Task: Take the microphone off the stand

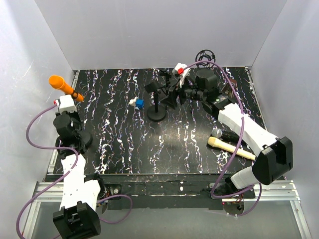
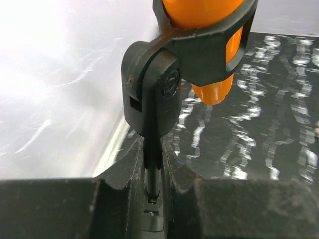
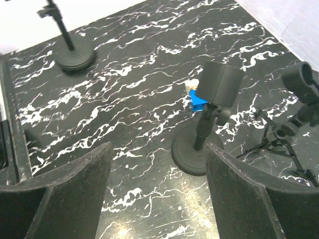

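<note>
My left gripper (image 2: 152, 172) is pinched tight on the thin pole of the stand (image 2: 152, 149), just below its black clip (image 2: 164, 74). The orange microphone (image 2: 212, 45) sits in that clip directly above the gripper, its tail end poking out past the clip on the far side. My right gripper (image 3: 159, 149) hangs wide apart and holds nothing; ahead of it and between its fingers (image 3: 75, 184) a second black stand (image 3: 199, 134) rests on the tabletop (image 3: 124, 89), with a small blue block (image 3: 199, 102) just beyond that stand's base.
</note>
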`<state>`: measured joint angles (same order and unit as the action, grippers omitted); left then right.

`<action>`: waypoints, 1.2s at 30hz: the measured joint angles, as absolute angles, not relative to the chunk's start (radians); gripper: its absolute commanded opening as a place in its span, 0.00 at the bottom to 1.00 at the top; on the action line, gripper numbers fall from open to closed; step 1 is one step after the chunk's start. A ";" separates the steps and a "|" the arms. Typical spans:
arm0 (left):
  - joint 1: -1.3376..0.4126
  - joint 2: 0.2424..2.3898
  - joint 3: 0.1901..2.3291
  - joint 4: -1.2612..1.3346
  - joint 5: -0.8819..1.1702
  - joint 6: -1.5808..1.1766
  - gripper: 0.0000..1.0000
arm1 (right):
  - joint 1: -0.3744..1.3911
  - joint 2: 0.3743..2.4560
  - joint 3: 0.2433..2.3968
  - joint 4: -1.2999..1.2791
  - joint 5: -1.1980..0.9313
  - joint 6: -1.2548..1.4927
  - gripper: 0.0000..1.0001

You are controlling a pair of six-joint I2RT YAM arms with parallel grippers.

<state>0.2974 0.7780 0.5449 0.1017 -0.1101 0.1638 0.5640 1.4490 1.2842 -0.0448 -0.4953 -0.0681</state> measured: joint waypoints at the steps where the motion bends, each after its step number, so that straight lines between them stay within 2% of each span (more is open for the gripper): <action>1: 0.297 0.777 0.559 0.073 -0.064 0.153 0.00 | 0.564 1.446 1.287 -0.059 -0.512 -0.083 0.81; 12: 0.295 0.811 0.675 -0.090 0.620 0.022 0.00 | 0.566 1.374 1.362 -0.165 -0.717 -0.191 0.80; 17: 0.234 0.901 0.681 -0.075 0.813 -0.004 0.00 | 0.584 1.382 1.428 -0.202 -0.794 -0.202 0.80; 27: -0.152 1.016 0.685 0.056 0.892 0.052 0.00 | 0.666 1.550 1.629 -0.228 -0.822 -0.153 0.80; 36: -0.252 1.092 0.685 0.208 0.844 0.080 0.00 | 0.702 1.643 1.707 -0.237 -0.805 -0.107 0.70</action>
<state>-0.2523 1.0924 0.6846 0.2077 0.8440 0.0803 0.7025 1.6428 1.7065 -0.2375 -0.8055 -0.1074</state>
